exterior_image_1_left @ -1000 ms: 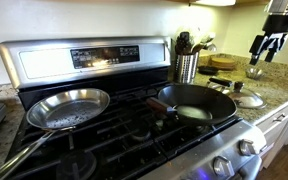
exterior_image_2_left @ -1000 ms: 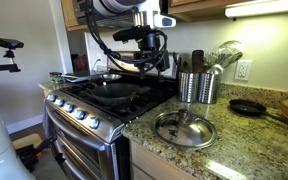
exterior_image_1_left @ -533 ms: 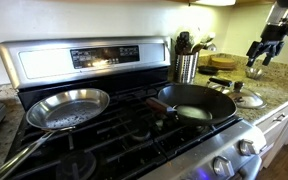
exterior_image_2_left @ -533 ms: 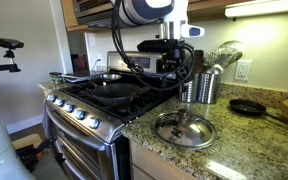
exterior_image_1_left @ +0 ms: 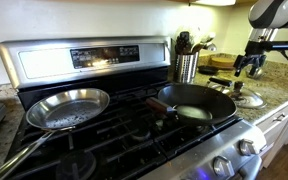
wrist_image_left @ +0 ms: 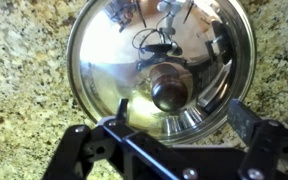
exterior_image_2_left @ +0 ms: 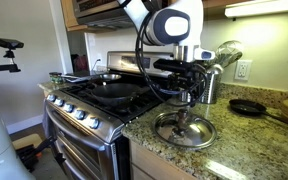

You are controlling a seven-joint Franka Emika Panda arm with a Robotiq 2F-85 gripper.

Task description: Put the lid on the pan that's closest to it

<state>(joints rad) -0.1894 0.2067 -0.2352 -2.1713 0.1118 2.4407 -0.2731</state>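
The lid (wrist_image_left: 114,65) lies flat on the granite counter (wrist_image_left: 24,95) beneath the tool (wrist_image_left: 172,125), its jaws spread wide.

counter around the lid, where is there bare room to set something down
The counter is bare in front of the lid, toward the near edge, and between the lid and the small black pan. Behind the lid the utensil holder crowds it.

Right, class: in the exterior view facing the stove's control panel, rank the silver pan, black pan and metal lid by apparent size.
Largest: the silver pan and the black pan, too alike to separate; the silver one may be nearer the camera.
Smallest: the metal lid, though it lies farther off.
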